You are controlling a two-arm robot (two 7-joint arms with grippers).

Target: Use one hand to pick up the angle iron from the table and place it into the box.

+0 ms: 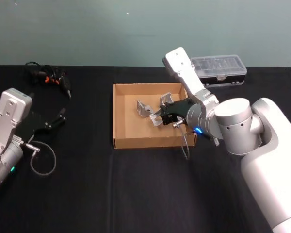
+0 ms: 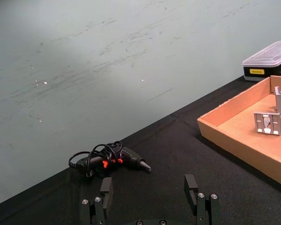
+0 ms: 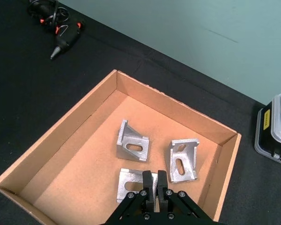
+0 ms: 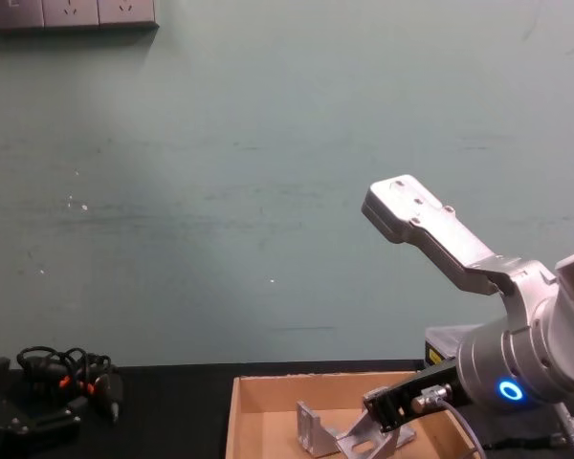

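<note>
Your right claw (image 1: pixel 161 114) hangs inside the box (image 1: pixel 120 116), over its right half, with the arm reaching in across the box's right wall. In the right wrist view its fingers (image 3: pixel 148 183) are slightly apart, directly over the nearest angle iron (image 3: pixel 131 183), with its upright edge in the gap between them. Whether they pinch that bracket's upright edge or merely stand either side of it, you cannot tell from these pictures.

Just beyond the claw, two more angle irons rest on the box floor: one (image 3: pixel 131 143) ahead and toward the box's middle, another (image 3: pixel 182 159) ahead and toward the box's right wall. They stand apart from each other and from the walls. The chest view shows the right claw (image 4: pixel 373 406) low in the box beside a grey bracket (image 4: pixel 316 427).

Behind the claw's arm, past the box's far right corner, a plastic case (image 1: pixel 219 68) with a clear lid lies on the table (image 1: pixel 87 194), close to the box but not touching it.

Your left claw (image 2: pixel 150 190) sits well away from the box, low over the table's left side, fingers spread wide with nothing between them. Ahead of it, near the table's far edge, lies a small black tool (image 2: pixel 110 160) with orange marks and a coiled cord. A loop of grey cable (image 1: pixel 42 158) hangs from the left arm's wrist.
</note>
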